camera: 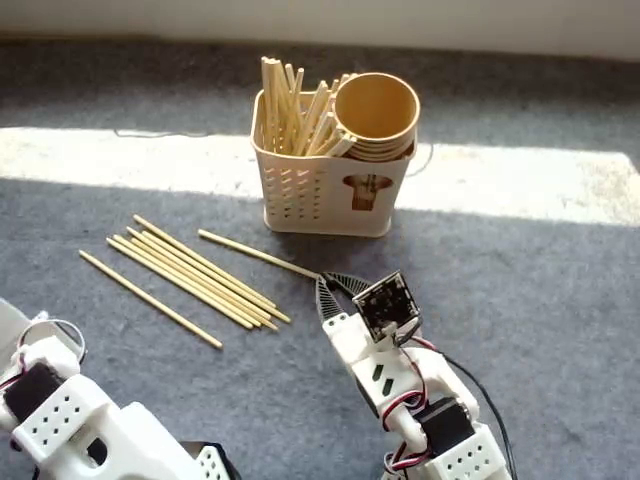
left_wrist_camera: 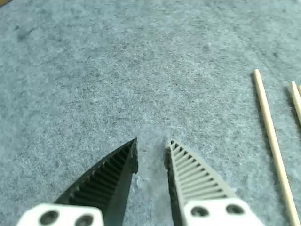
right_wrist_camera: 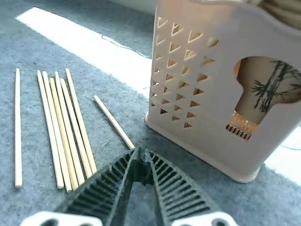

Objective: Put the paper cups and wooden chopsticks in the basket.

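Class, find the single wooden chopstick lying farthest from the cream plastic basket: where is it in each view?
High view: the single wooden chopstick lies apart, outside the bundle of wooden chopsticks.
Left wrist view: probably the long stick, the bundle's edge beyond it.
Right wrist view: the outermost stick, a gap from the bundle.
Shared landmark: that bundle.

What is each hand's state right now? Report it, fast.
Left hand: open, holding nothing.
Right hand: closed on one end of the lone chopstick.
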### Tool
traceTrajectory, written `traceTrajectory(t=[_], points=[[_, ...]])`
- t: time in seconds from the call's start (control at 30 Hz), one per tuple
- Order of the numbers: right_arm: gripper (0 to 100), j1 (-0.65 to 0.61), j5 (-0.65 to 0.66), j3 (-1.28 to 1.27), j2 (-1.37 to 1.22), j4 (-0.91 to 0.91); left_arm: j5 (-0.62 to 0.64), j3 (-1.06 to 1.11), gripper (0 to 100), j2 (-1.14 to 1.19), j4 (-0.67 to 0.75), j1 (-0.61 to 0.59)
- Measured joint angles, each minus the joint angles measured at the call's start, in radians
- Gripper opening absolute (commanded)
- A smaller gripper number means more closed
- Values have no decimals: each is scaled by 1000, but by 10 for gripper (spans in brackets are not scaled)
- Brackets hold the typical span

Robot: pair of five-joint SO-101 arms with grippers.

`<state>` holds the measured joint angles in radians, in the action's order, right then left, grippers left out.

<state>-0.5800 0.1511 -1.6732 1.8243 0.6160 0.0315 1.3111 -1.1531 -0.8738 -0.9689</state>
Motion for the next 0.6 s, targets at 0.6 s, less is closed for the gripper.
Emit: traceTrajectory(t=[0.6], points=[[5,51,0,0,0,0,-397,-305,105,0,-442,353]])
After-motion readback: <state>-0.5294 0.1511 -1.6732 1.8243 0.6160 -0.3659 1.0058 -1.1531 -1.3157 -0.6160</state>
